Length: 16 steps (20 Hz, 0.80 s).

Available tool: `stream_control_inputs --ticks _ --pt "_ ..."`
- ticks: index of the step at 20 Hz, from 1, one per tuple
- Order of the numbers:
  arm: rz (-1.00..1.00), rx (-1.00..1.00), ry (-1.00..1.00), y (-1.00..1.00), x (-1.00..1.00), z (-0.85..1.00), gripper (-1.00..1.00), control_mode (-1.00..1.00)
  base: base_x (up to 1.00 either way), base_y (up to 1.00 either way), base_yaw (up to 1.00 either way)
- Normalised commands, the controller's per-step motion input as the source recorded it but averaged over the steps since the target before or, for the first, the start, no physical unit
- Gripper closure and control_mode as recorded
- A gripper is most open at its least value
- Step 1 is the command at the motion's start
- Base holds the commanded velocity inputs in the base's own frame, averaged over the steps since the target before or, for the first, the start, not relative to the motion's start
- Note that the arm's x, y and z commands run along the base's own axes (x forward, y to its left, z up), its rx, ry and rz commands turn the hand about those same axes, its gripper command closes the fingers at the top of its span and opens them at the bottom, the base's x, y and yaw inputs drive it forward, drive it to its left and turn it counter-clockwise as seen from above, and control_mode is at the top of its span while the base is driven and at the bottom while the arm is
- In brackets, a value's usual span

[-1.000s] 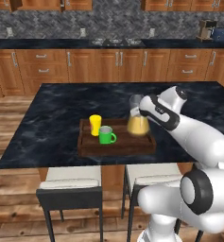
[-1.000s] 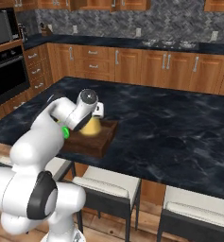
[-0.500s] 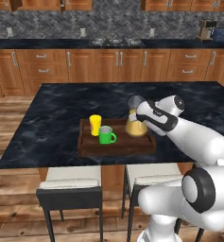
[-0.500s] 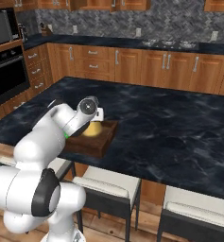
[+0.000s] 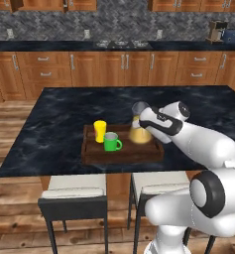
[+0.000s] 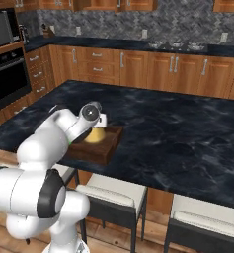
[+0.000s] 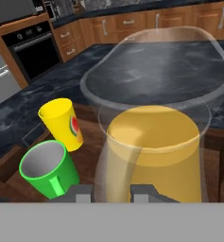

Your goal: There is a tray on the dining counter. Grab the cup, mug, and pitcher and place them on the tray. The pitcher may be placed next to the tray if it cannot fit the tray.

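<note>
On the black marble dining counter (image 5: 59, 106) lies the dark brown tray (image 5: 120, 155). The yellow cup (image 5: 100, 131) and the green mug (image 5: 110, 143) stand upright in its left half. At the tray's right end is the amber pitcher (image 5: 138, 134), upright, its base at or just above the tray floor. My gripper (image 5: 146, 119) reaches in from the right and is shut on the pitcher's clear upper part. In the hand view the pitcher (image 7: 153, 151) sits directly ahead of my gripper (image 7: 112, 191), with the cup (image 7: 62, 123) and mug (image 7: 49, 168) to its left. The right base view has the pitcher (image 6: 95, 136) half hidden behind my hand.
Three stools (image 5: 73, 192) (image 5: 158, 181) stand under the counter's near edge. A long counter with wooden drawer fronts (image 5: 114, 67) runs along the back wall, a coffee machine (image 5: 219, 32) at its right end. A wall oven (image 6: 9, 74) is at the left.
The hand and the pitcher have come down and slightly left over the tray's right end. Cup and mug have not moved.
</note>
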Motion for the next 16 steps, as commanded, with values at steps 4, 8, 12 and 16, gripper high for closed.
stream_control_inputs --ticks 4,8,12,16 --pt "0.0 0.0 0.0 0.12 0.16 -0.15 1.0 -1.0 0.0 0.0 0.0" --pt "0.0 0.0 0.0 0.07 0.18 -0.25 1.0 -1.0 0.0 0.0 0.0" --pt "0.0 0.0 0.0 0.05 0.2 -0.3 1.0 -1.0 0.0 0.0 0.0" --pt "0.0 0.0 0.0 0.05 0.22 -0.29 1.0 -1.0 0.0 0.0 0.0"
